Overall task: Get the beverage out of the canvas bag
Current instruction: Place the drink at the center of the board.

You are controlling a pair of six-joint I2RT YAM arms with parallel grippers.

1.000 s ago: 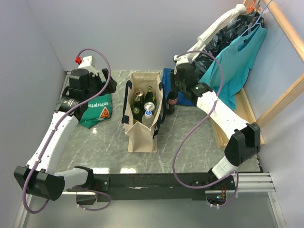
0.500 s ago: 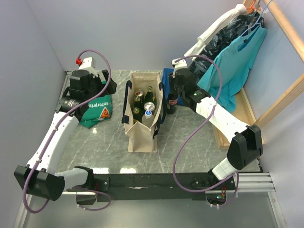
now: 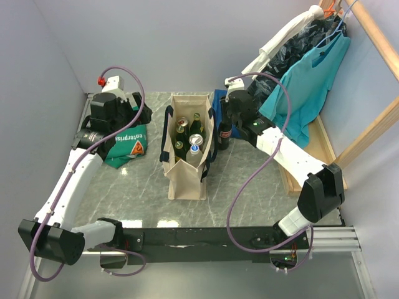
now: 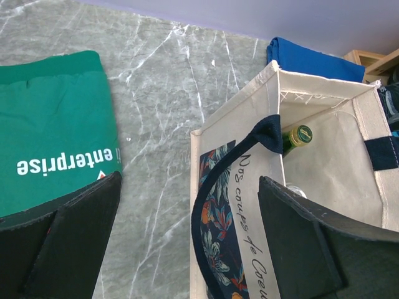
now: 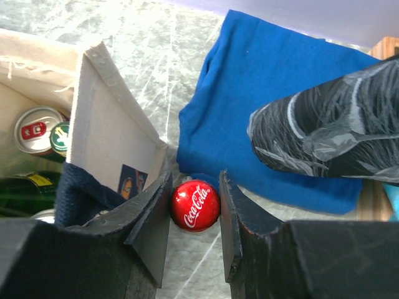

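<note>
A cola bottle (image 5: 195, 205) is out, just right of the canvas bag (image 3: 187, 177), the right gripper (image 5: 195, 194) clamped on its cap, the left gripper (image 4: 187, 218) gaping, more drinks (image 3: 190, 134) inside.

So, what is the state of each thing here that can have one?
canvas bag: upright, open at the top, bottles and a can inside.
cola bottle: upright, capped, outside the bag.
right end effector: shut on the cola bottle's cap.
left end effector: open, empty.
green T-shirt: folded, flat.
blue cloth: folded, flat.
</note>
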